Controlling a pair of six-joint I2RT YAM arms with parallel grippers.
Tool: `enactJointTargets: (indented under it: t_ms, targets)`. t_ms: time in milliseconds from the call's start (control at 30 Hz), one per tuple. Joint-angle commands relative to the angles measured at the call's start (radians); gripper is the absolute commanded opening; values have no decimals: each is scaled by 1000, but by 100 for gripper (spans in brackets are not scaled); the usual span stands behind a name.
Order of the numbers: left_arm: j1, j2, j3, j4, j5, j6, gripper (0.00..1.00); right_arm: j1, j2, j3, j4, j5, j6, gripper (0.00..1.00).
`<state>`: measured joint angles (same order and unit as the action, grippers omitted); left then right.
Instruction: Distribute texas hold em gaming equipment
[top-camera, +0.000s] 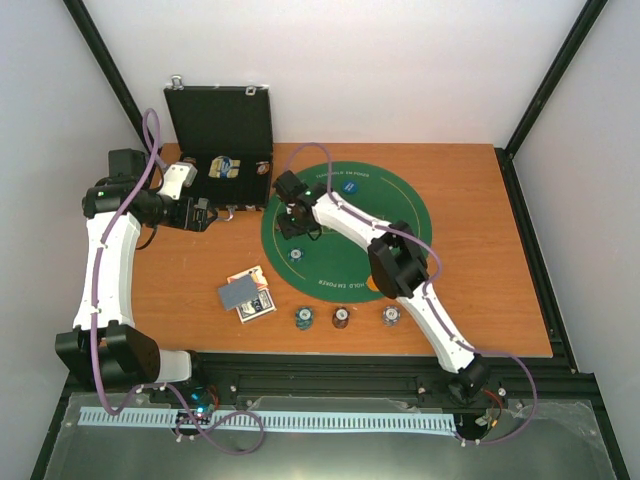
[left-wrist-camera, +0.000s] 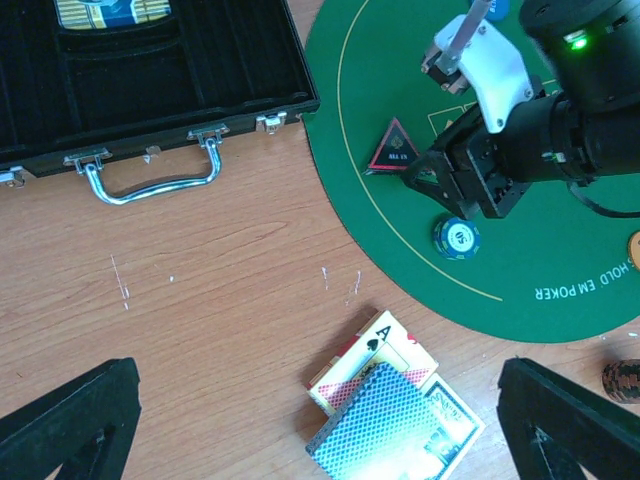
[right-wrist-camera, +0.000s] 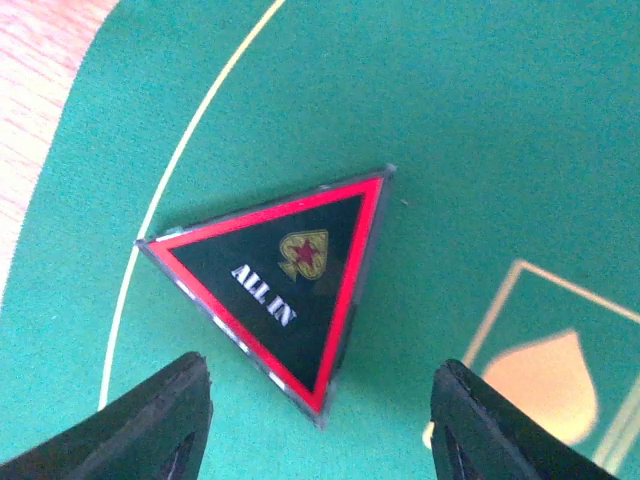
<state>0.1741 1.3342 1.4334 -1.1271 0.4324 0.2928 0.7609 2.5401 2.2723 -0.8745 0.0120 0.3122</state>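
Observation:
The dark red-edged triangular "ALL IN" token (right-wrist-camera: 280, 290) (left-wrist-camera: 395, 147) lies flat on the green mat (top-camera: 400, 210). My right gripper (right-wrist-camera: 320, 410) (top-camera: 290, 222) hangs open just over it, one finger on each side, touching nothing. A blue chip (top-camera: 295, 253) (left-wrist-camera: 456, 237) lies beside that gripper. The playing cards (top-camera: 247, 295) (left-wrist-camera: 390, 405) sit stacked on the wood, grey-blue back on top and an ace showing. Three small chip stacks (top-camera: 341, 318) line the front edge. My left gripper (top-camera: 205, 215) (left-wrist-camera: 320, 440) is open above the wood near the open case, holding nothing.
The black hinged case (top-camera: 220, 130) (left-wrist-camera: 150, 80) stands open at the back left, with a boxed deck (top-camera: 225, 167) inside. A blue disc (top-camera: 350, 187) lies at the far side of the mat. Black frame posts rise at both back corners.

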Motion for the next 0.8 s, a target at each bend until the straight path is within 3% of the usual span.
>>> enactJointTargets:
  t_ms: [0,100,267,533,767]
  targets:
    - [7,-7,44,-33,2,5,100,11,-164,-25,2,55,-24,66]
    - [8,-11,44,-38,-1,-5,100,29,-255,-75,-8,84,-29,75]
    - [7,-24,28,-38,-22,-12,100,126,-465,-384,32,160,-11,87]
    - [7,-71,-25,-1,-43,-31,100,314,-790,-875,151,158,129,89]
    - [8,-84,-45,2,-32,-34,100,421,-787,-980,169,128,183,90]
